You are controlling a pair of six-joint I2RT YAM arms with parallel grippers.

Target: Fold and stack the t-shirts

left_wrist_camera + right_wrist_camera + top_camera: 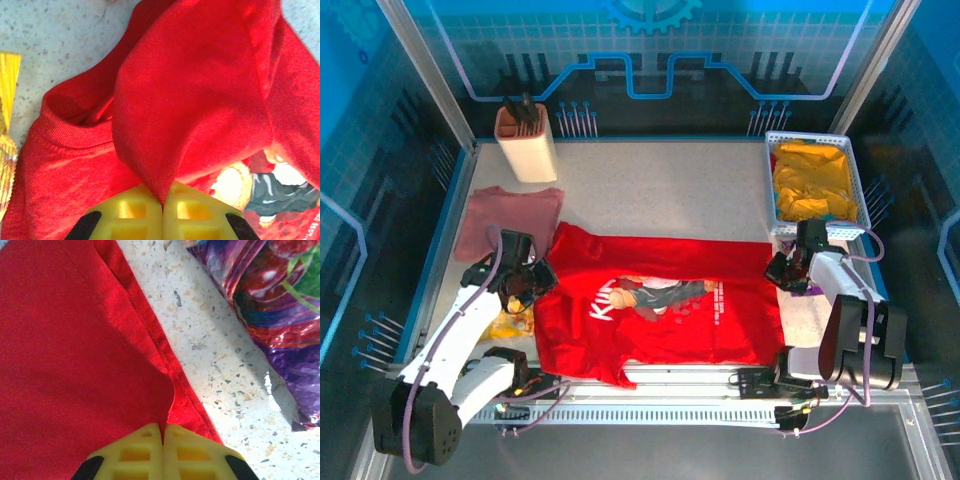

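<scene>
Folding is judged barely begun: red t-shirt (660, 300) lies spread on the tabletop (660, 190), left hand (162, 200) pinching cloth near its collar, right hand (163, 427) pinching its hem. Dusty-pink t-shirt (505, 220) lies apart at far left; stacking outstanding.

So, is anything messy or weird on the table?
Yes. A crinkly yellow wrapper lies beside the collar of the bright red cloth t-shirt, and a shiny purple wrapper lies near its hem. They look like litter among the laundry.
</scene>
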